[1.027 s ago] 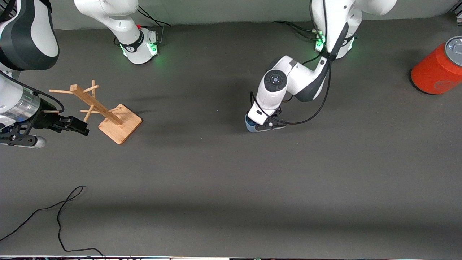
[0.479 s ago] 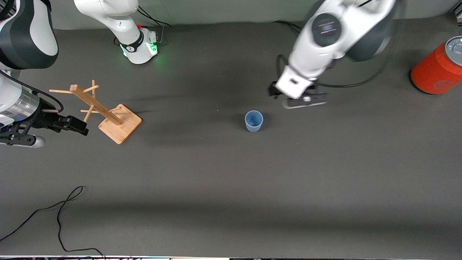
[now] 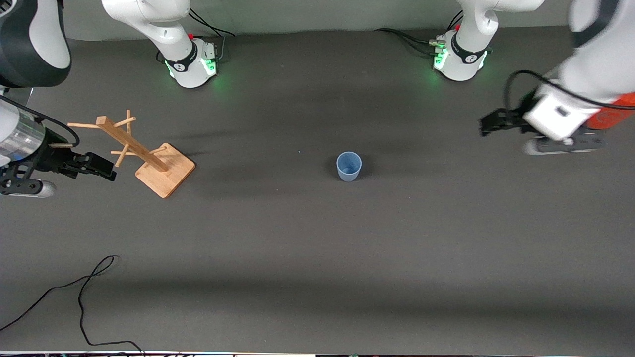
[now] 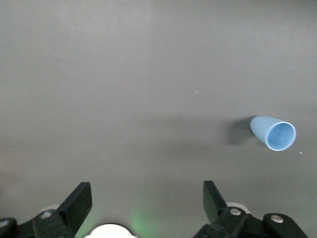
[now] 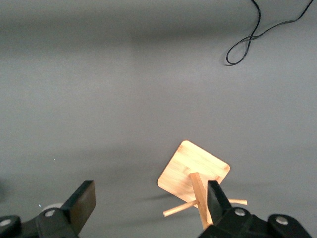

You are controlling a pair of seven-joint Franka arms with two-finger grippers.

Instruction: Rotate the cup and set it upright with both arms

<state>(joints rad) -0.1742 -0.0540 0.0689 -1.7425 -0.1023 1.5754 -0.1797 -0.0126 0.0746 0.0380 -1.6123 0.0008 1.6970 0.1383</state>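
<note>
— Any labels or writing you can read from your station?

— None I can make out. The orange-red can [image 3: 612,116] has a faint round mark on its side, too small for me to read, and my left arm covers most of it.

— Where's the cup?

— The cup [image 3: 349,166] stands upright on the dark table [image 3: 317,258], mouth up, mid-table and on its own. It sits well apart from both tools; in the left wrist view I see it [image 4: 274,133] out ahead of the fingers, off to one side.

— And your arms?

— The left gripper [image 3: 491,123] hangs over the table beside the can, at the left arm's end, fingers [image 4: 77,203] spread wide and holding nothing. The right gripper [image 3: 101,168] hovers at the right arm's end, just beside the wooden peg stand [image 3: 149,156], its jaws likewise released and empty; the stand's square base [image 5: 194,172] shows between its fingertips.
</note>
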